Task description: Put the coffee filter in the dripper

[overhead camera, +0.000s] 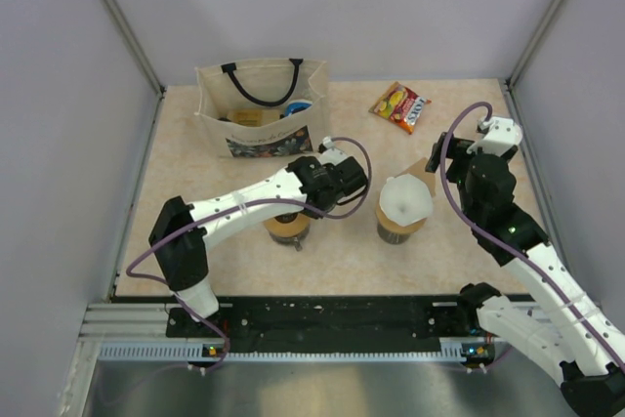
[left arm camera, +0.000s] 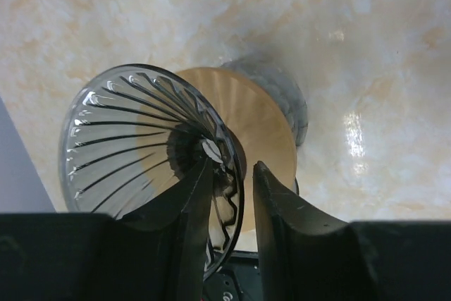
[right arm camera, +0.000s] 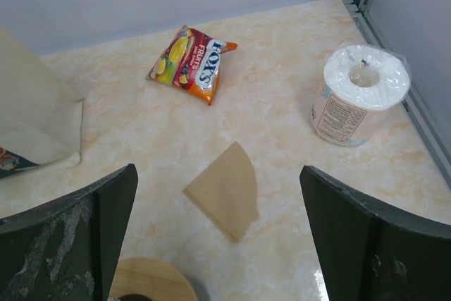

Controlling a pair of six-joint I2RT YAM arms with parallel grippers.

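Note:
The dripper (left arm camera: 127, 132), a dark grey ribbed cone in a flat tan ring (left arm camera: 264, 125), stands left of centre in the top view (overhead camera: 288, 229), mostly under my left arm. My left gripper (left arm camera: 232, 167) is opening at the cone's rim, one finger inside and one outside. The coffee filter (right arm camera: 224, 189) is a flat tan paper wedge on the table, also seen in the top view (overhead camera: 423, 169). My right gripper (right arm camera: 218, 170) is wide open and empty, hovering above the filter.
A white translucent cone (overhead camera: 405, 200) sits on a second wooden ring (right arm camera: 151, 280) just left of the filter. A snack packet (right arm camera: 192, 61) lies behind it, a paper roll (right arm camera: 359, 93) by the right wall, a tote bag (overhead camera: 262, 109) at the back left.

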